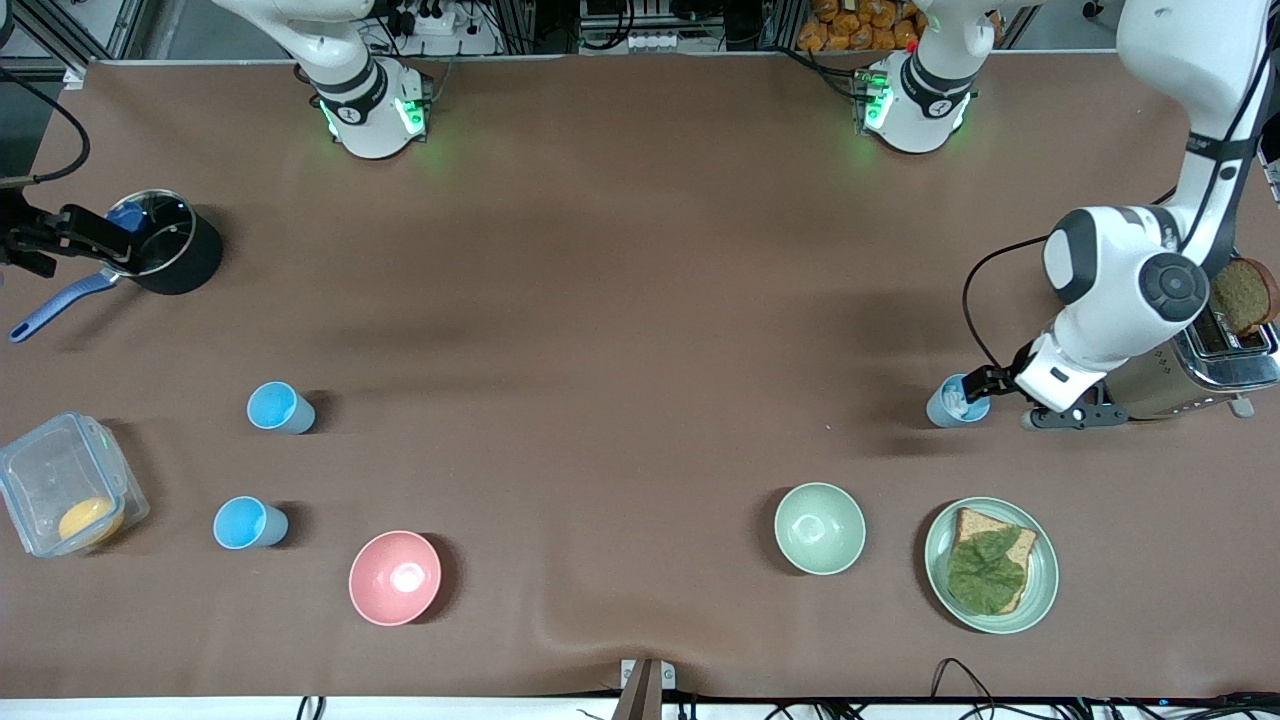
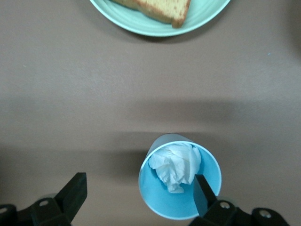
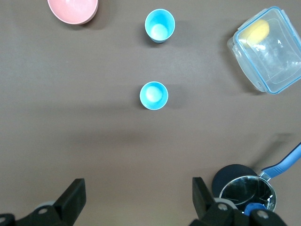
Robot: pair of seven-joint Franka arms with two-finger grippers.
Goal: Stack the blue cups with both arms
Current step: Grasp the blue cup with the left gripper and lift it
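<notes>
Three light-blue cups stand on the brown table. One cup (image 1: 955, 403) at the left arm's end holds a crumpled white paper wad (image 2: 176, 165). My left gripper (image 1: 975, 395) is open at this cup (image 2: 164, 200): one finger (image 2: 203, 190) reaches inside its rim, the other finger (image 2: 74, 192) is well outside it. Two empty cups (image 1: 280, 407) (image 1: 248, 523) stand at the right arm's end and also show in the right wrist view (image 3: 154, 95) (image 3: 160, 26). My right gripper (image 1: 95, 240) is open and empty, up in the air beside the pot.
A black pot (image 1: 165, 243) with a blue handle and a clear container (image 1: 65, 498) are at the right arm's end. A pink bowl (image 1: 395, 578), a pale green bowl (image 1: 819, 528) and a plate (image 1: 1040, 590) with bread lie nearer the camera. A toaster (image 1: 1190, 375) stands beside the left gripper.
</notes>
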